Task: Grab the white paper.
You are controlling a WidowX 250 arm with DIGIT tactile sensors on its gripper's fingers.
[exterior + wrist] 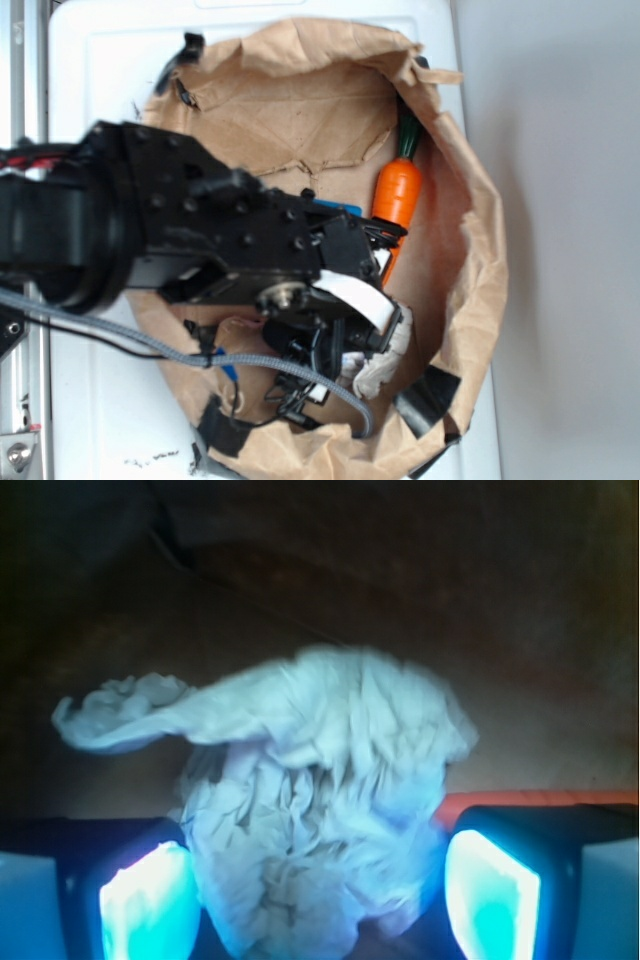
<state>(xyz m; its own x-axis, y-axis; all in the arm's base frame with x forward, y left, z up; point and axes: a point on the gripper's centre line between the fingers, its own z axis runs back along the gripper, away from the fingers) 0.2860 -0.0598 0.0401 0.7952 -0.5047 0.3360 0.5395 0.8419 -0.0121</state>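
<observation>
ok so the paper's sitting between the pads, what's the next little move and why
Probably close the hand. In the wrist view the crumpled white paper already sits between the two glowing pads, with a gap showing on each side, so nothing is pinched yet. The exterior view shows the arm low inside the brown paper bag, beside the toy carrot, so squeezing seems enough before lifting.

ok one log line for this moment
stage: grasp approach | gripper: open, pads either side of white paper | contact: unclear | carrot: beside, untouched | inside brown bag
</observation>
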